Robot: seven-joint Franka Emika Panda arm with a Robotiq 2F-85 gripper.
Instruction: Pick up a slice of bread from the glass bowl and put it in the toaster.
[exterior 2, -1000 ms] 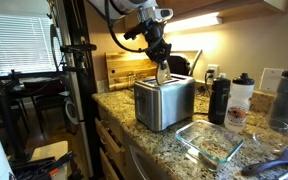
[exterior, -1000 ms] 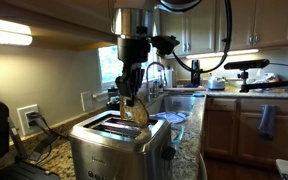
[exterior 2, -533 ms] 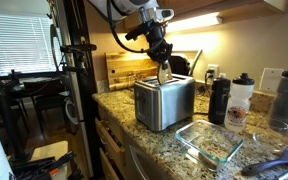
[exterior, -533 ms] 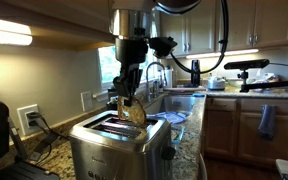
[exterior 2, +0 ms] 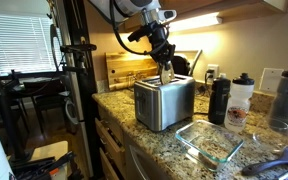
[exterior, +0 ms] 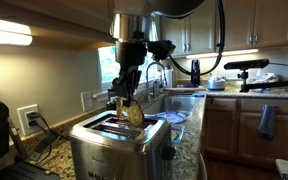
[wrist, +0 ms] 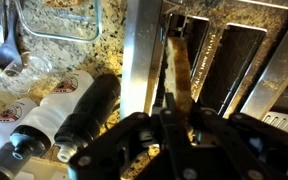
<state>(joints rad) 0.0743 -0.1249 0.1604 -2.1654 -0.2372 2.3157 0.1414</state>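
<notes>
**Bread over the slot, drop not yet made**

The slice of bread hangs on edge over the top of the toaster, pinched by its upper part between the fingers of the gripper. In the wrist view the slice shows edge-on, a thin tan strip lined up along one of the two long slots. Its lower edge looks level with the slot mouth, though none of the views settles whether it has entered.

By my reading the pick-up is done and the carry is done. What is left is to lower the slice into the slot, let go, and lift clear.

The toaster stands close to the front edge of the counter, towards its corner. The glass bowl sits further along that front edge, close beside the toaster. It seems to be empty, but it is small and clear in this view, so I would not swear to it.

Counted:
- One slice in the gripper
- One toaster with two slots
- One bowl
- One gripper
- A black bottle and a clear bottle, side by side just beyond the toaster near the counter's back edge
</notes>
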